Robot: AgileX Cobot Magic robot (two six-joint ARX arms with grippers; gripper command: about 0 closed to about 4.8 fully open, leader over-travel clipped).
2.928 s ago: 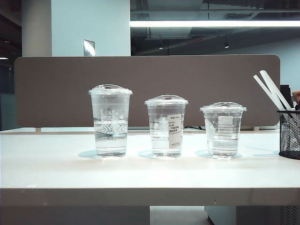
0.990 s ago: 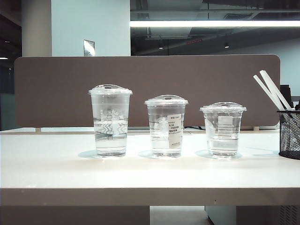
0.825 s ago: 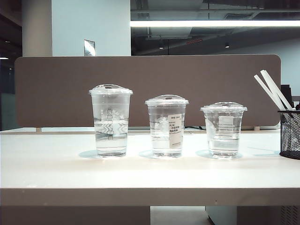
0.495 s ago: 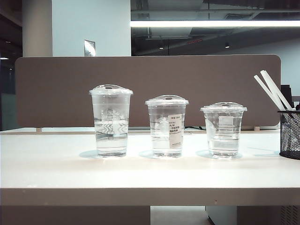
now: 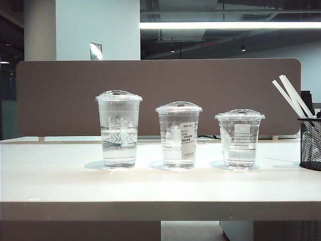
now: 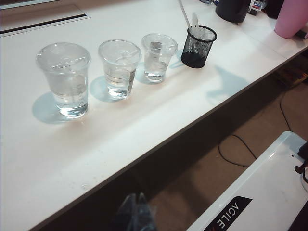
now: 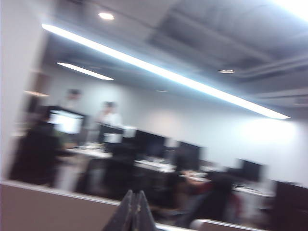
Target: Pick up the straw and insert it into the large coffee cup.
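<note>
We see three clear plastic lidded cups in a row on the white worktop (image 5: 160,188), and the tallest, leftmost one with the faint printed pattern is the large coffee cup (image 5: 119,129). At the far right a black wire-mesh holder (image 5: 310,143) holds long thin white straws; we take the straw (image 5: 290,99) leaning out of its top as our target, well apart from the large coffee cup.

Neither arm shows in the exterior view. Our left end effector (image 6: 135,215) hangs off the near edge of the worktop with its fingers together and nothing between them. Our right end effector (image 7: 134,211) also has its fingers pressed together and empty, facing the blurred office background rather than the worktop.

We judge the straw to be very light, fairly stiff yet easily crushed, and slick — so a gentle pinch on the exposed upper length, above the holder rim, should lift it straight. The domed lid's opening looks small, so alignment will matter.
</note>
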